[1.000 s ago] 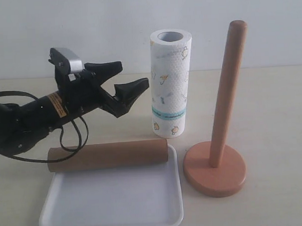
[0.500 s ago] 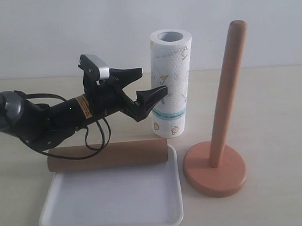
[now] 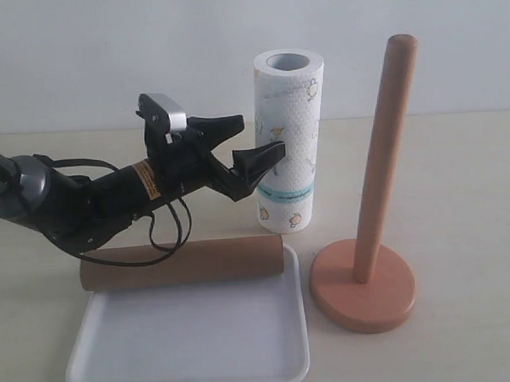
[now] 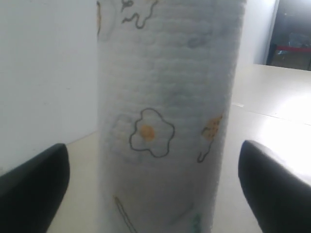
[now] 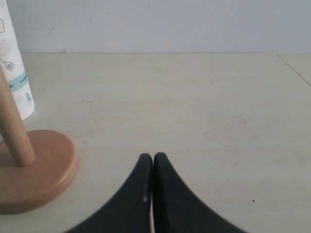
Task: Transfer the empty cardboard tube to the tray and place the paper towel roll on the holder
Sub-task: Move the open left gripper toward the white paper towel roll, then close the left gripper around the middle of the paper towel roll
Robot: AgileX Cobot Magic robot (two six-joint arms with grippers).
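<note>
Since one second ago my left pincer has come forward to the paper towel roll, and in the last half second it advanced only a little more; now it is wide open, with one finger on each side of the roll at about middle height; in the left wrist view both fingers seem apart from the paper, though I cannot be sure of the gap. The roll stands upright on the table; the holder stands near the roll, on the side away from my left arm, and its rod is free; the empty cardboard tube lies in front of the roll, across the far edge of the tray, so I judge this part as done or nearly done. My right pincer is closed with nothing in it, well above the table, beyond the holder as seen from the roll.

What can go wrong, in my judgement: if one finger meets the roll before the other, it will push it, and the roll may fall toward the holder; if I squeeze too hard, the soft paper gives and the core may deform, so it will not slide on the rod; if I carry it tilted, the hole may catch the rod top and tip the holder; also my cable hangs just above the tube and could drag it off the tray.
</note>
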